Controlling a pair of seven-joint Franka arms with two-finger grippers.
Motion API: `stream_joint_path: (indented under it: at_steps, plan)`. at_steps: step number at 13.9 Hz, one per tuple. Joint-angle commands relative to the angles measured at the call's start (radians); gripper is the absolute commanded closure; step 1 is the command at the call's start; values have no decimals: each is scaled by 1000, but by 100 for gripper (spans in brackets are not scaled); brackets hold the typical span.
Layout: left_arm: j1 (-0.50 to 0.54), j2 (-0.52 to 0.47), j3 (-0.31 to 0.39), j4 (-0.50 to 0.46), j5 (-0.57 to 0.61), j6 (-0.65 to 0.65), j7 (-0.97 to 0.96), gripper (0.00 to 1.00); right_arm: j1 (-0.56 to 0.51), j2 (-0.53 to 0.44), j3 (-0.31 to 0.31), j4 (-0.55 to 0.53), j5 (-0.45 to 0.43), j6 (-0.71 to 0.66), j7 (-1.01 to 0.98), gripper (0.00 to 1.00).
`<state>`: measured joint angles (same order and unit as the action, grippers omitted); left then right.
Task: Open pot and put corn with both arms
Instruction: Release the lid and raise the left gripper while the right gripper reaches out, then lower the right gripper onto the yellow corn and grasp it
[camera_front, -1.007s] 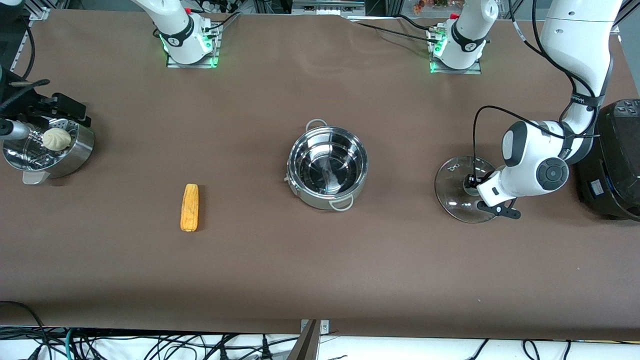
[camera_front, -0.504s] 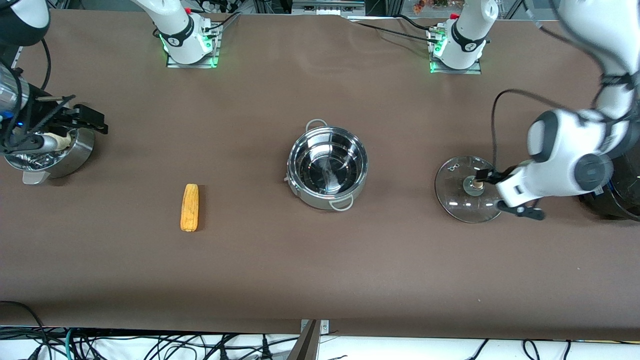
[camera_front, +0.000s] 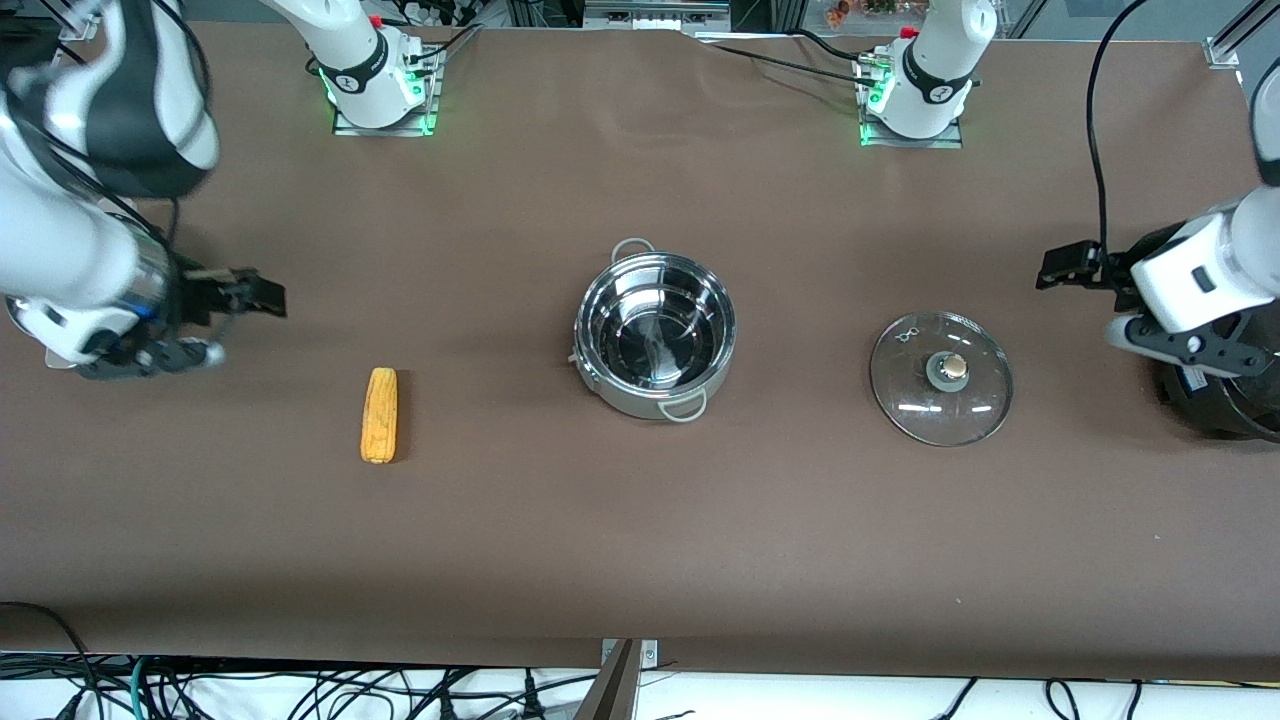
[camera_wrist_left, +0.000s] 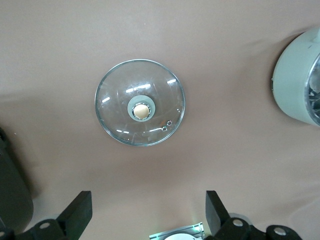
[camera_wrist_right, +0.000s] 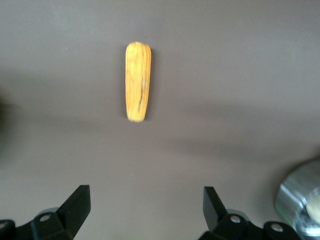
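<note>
The steel pot (camera_front: 655, 335) stands open at the table's middle; its rim also shows in the left wrist view (camera_wrist_left: 300, 82). Its glass lid (camera_front: 941, 377) with the brass knob lies flat on the table toward the left arm's end, and is also in the left wrist view (camera_wrist_left: 140, 102). The corn (camera_front: 379, 414) lies on the table toward the right arm's end, and is also in the right wrist view (camera_wrist_right: 137, 80). My left gripper (camera_front: 1085, 300) (camera_wrist_left: 147, 200) is open and empty, up in the air beside the lid. My right gripper (camera_front: 225, 325) (camera_wrist_right: 145, 192) is open and empty, over the table beside the corn.
The large black cooker (camera_front: 1220, 400) stands at the left arm's end, under the left arm. The steel steamer bowl (camera_wrist_right: 302, 200) with the white bun is at the right arm's end, mostly hidden by the right arm in the front view.
My left gripper let go of the lid's knob and rose away toward the cooker. My right gripper moved from over the steamer bowl toward the corn.
</note>
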<state>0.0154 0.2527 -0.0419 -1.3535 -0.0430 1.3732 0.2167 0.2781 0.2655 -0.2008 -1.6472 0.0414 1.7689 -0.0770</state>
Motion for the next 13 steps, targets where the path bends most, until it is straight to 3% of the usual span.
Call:
stream_joint_path:
  at_steps: [1,3,6,9,13]
  plan:
    - [-3,-32,-6,7,-20,-23,-35,0,26,32,-6,-110,-2,186,25,0]
    - [-6,-38,-4,5,-24,-40,-108,0,26,58,-6,-198,-2,341,25,0]
    - [-34,-75,5,-48,-17,-4,-114,0,26,173,-5,-221,8,507,48,0]
    - [-31,-254,10,-322,-17,212,-109,0,39,205,-5,-267,11,611,74,0]
    - [-35,-316,-12,-403,21,277,-216,0,44,245,21,-301,14,725,137,1]
